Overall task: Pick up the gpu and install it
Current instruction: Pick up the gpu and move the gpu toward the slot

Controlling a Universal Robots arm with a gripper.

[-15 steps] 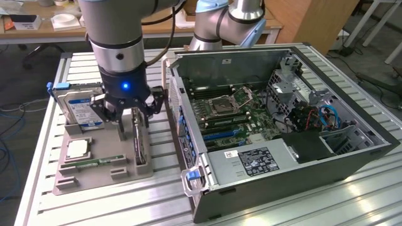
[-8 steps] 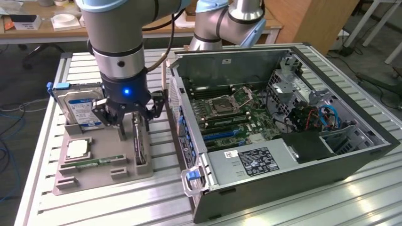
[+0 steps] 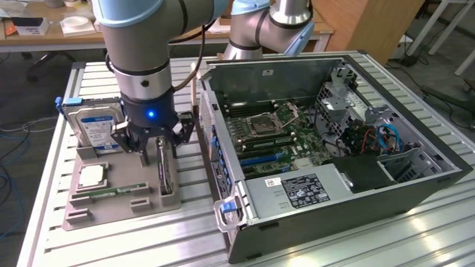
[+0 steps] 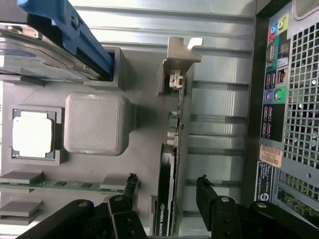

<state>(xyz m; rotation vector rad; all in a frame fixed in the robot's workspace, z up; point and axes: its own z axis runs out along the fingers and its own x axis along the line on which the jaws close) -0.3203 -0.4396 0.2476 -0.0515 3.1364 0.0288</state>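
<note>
The claw (image 4: 167, 180) is widely open, and its two black fingers (image 4: 130, 185) stand one on each side of the gpu (image 4: 168, 159) without closing on it; it holds nothing. The gpu stands on its long edge in a slot of the grey holder (image 4: 142, 164), directly under the claw, with its silver bracket at the end far from the fingers. In the exterior view the claw (image 3: 158, 146) hangs just above the gpu (image 3: 164, 173). Beside the claw on one side, the same holder (image 3: 111, 208) carries the hard drive (image 3: 93, 125) with blue label, the processor (image 3: 90, 176) and the memory stick (image 3: 111, 191). On the other side of the claw the open computer case (image 3: 312, 222) stands on the slatted counter (image 3: 415, 233).
</note>
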